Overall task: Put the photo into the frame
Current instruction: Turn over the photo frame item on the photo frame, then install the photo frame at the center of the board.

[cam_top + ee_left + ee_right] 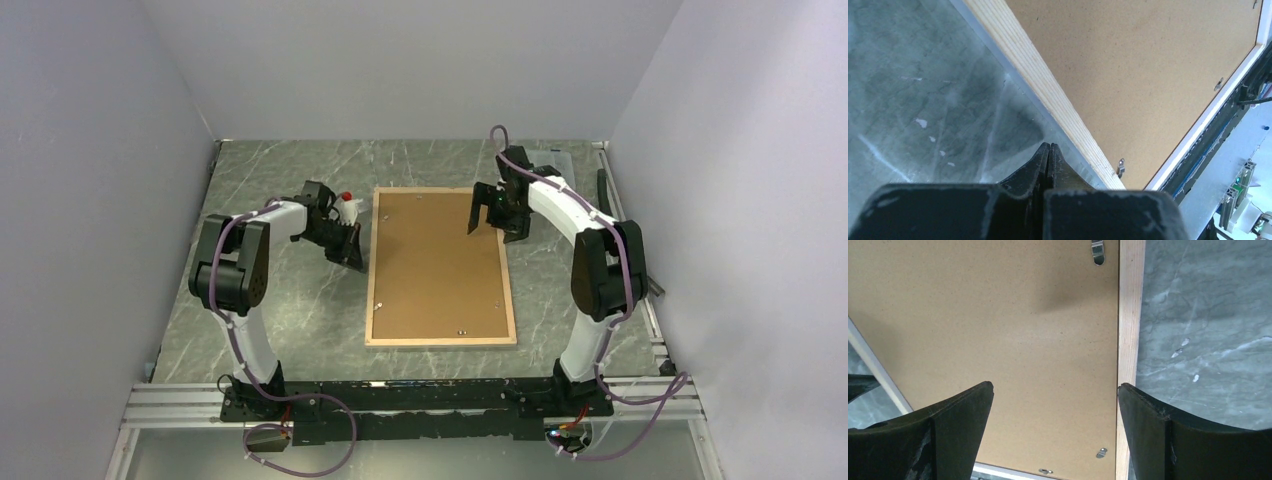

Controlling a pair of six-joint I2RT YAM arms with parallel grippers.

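The frame lies face down in the middle of the table, its light wood rails up. A brown backing panel fills it, with small metal clips along its edges. The photo is hidden. My left gripper is shut with nothing in it, its tips low on the table just beside the frame's left rail. My right gripper hangs open over the frame's far right corner, one finger above the panel and the other above the right rail.
A small white object with a red top is fixed to the left gripper, near the frame's far left corner. A clear plastic box sits at the back right. Grey walls close in three sides, and the arms' mounting rail runs along the near edge.
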